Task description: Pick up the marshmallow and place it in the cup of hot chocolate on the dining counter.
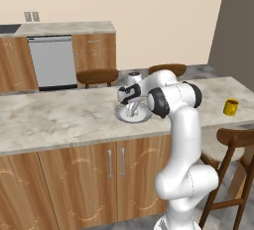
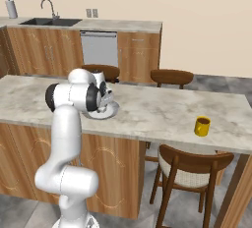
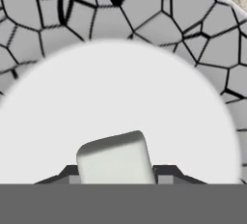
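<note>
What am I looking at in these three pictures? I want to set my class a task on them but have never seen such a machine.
It is a rendered kitchen with a white robot arm on a driving base. Two pictures come from cameras on that base, behind the arm to its left and right. The third comes from a camera on the arm's hand, looking along its fingers.

On the long marble counter lies a round plate with a cracked-looking rim, and further along stands a small yellow cup. The hand is down over the plate. In the hand view, its two dark fingertips sit against either side of a small white marshmallow, apparently gripping it, not yet lifted.
</note>
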You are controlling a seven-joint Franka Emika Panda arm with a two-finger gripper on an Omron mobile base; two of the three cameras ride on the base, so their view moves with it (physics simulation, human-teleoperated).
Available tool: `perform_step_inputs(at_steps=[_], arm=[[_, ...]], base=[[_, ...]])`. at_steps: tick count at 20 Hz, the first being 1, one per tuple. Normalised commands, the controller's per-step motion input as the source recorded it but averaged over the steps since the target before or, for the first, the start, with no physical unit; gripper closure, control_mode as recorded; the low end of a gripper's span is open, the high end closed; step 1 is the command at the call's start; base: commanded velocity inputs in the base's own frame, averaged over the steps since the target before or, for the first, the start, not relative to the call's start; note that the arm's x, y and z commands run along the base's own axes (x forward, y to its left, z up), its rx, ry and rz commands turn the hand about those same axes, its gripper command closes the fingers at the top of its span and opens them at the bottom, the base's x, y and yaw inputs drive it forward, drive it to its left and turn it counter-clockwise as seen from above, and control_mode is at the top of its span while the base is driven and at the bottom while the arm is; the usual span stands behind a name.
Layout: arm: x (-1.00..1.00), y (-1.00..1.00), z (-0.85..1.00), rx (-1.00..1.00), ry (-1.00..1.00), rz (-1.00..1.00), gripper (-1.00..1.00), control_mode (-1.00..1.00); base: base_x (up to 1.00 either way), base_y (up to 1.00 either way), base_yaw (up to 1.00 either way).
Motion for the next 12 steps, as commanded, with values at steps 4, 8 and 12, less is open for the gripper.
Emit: perform_step_inputs(at_steps=[4,8,12], arm=[[0.0,0.0,0.18,0.0,0.0,0.0,1.0,-1.0],[0.0,-0.03,0.92,0.04,0.0,-0.08,1.0,-1.0],[-0.22,-0.24,0.9,0.03,0.0,-0.21,1.0,-1.0]], base=[[0.0,0.0,0.0],[0.0,0.0,0.0],[0.0,0.0,0.0]])
